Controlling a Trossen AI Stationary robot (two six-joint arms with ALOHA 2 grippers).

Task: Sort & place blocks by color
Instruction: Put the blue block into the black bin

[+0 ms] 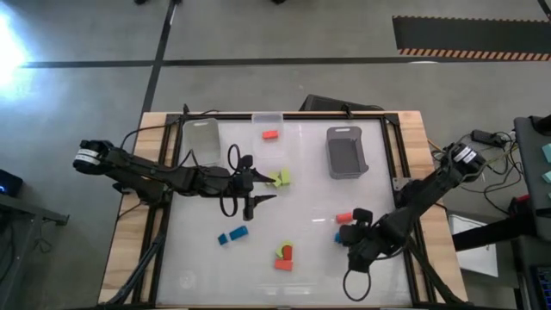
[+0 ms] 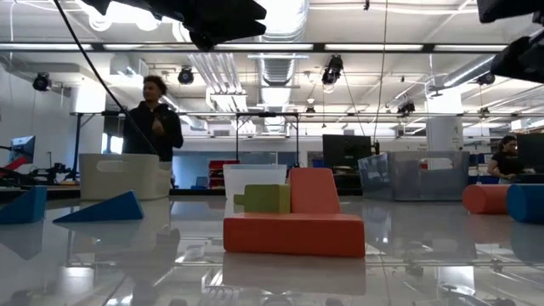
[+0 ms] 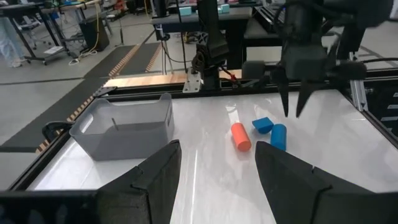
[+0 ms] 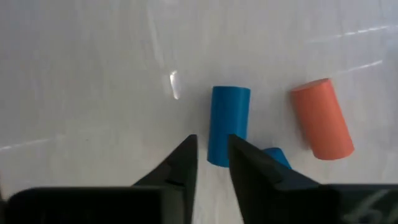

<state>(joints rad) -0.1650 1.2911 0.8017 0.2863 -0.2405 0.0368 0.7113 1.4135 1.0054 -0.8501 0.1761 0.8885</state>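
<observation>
While the right claw (image 4: 211, 163) hovers with a narrow gap, holding nothing, over the blue cylinder (image 4: 228, 124) at lower right of the bench (image 1: 198, 267), pickup seems underway; next, widen, descend, close. Left claw (image 1: 256, 191) waits mid-frame, parted, empty.

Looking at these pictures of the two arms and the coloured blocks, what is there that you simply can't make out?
- High view: the right gripper covers most of the blue cylinder block; its wrist view shows the block.
- Right wrist view: a second small blue block is half hidden behind one dark finger.
- Low view: both grippers are cut off by the top edge.
- High view: whether the translucent bin holds anything is too faint to tell.
</observation>
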